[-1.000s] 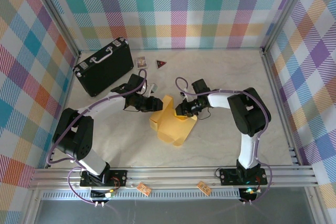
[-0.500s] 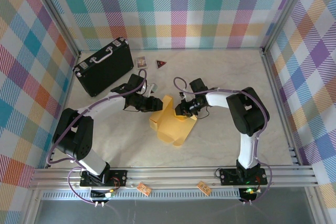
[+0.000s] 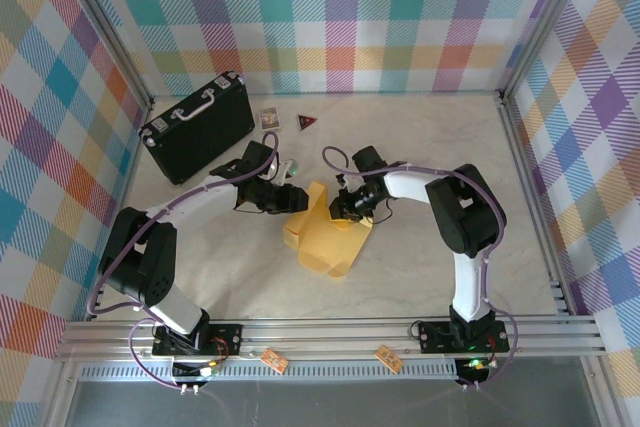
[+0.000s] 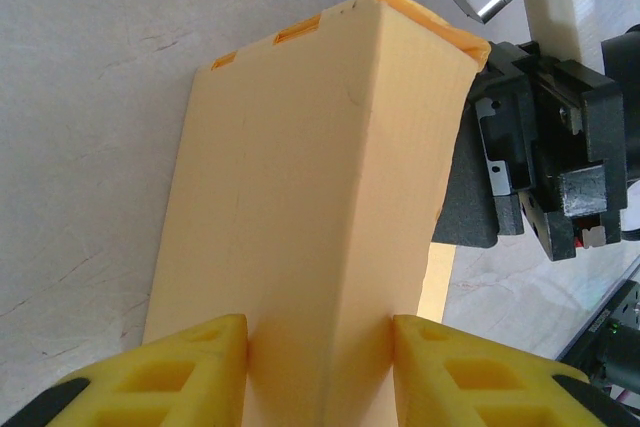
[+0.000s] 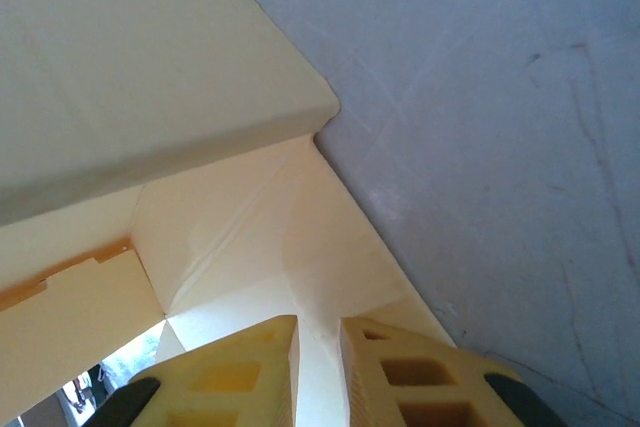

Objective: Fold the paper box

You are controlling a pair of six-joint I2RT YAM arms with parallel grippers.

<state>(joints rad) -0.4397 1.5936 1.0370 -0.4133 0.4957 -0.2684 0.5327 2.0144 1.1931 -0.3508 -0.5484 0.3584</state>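
Plaid walls point(image 3: 330, 17) in pastel checks close round a pale, marble-patterned table point(image 3: 420, 277), and from where I stand the paper box point(image 3: 330, 237) sits near the middle of it, between the two arms. It is mustard-yellow and only partly folded: one panel stands up at the far left corner while the rest lies low and spread toward the near edge.

From the left, the left gripper point(image 3: 290, 199) reaches in to the box's raised part. In the left wrist view its yellow fingers point(image 4: 180, 357) stand partway apart, one on each side of a folded, ridge-shaped section of the paper box point(image 4: 300, 197), and the cardboard fills the gap between them and touches both inner faces. That looks like a grasp on the box's folded wall.

On the opposite side, the right gripper point(image 3: 343, 209) meets the box's far right edge. In the right wrist view the right gripper point(image 5: 318, 357) has its jaws nearly together, with a thin strip of the paper box point(image 5: 150, 77) seen through the narrow slot between the fingers point(image 5: 230, 367). It is not pinching a flap. Above the fingers a wider panel folds over, and the bare table lies just beside it to the right.

At the back left a black case point(image 3: 195, 127) with a pale handle point(image 3: 197, 105) stands upright, well apart from the box. A small card point(image 3: 268, 118) and a dark red triangle point(image 3: 307, 123) lie just to its right.
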